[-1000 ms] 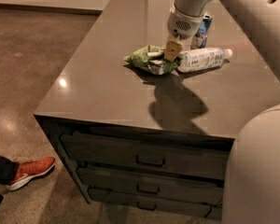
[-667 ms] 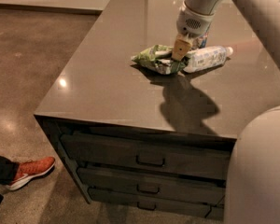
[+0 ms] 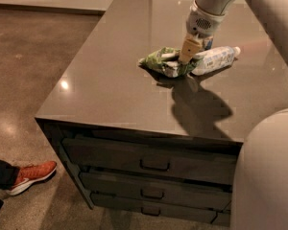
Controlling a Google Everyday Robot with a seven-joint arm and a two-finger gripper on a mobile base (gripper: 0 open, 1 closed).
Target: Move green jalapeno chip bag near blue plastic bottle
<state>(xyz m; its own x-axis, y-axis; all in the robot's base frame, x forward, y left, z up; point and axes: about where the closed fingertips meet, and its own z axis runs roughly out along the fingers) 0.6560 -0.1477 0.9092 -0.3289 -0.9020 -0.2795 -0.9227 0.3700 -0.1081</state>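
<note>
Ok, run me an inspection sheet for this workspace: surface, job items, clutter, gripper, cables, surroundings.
Surface: glossy dark brown countertop over a stack of drawers; a glare spot near its left edge.
Job's things: crumpled light-green foil chip bag lies right beside the clear plastic bottle with white-and-bluish label, which is on its side; the gripper hides whether they touch.
Clutter: small bluish object, mostly hidden behind the gripper.
Gripper: gripper is down at the bag's right end, between bag and bottle.
Cables: nothing seen.
Surroundings: polished concrete floor; a person's orange shoe lower left; the robot's pale body lower right.
</note>
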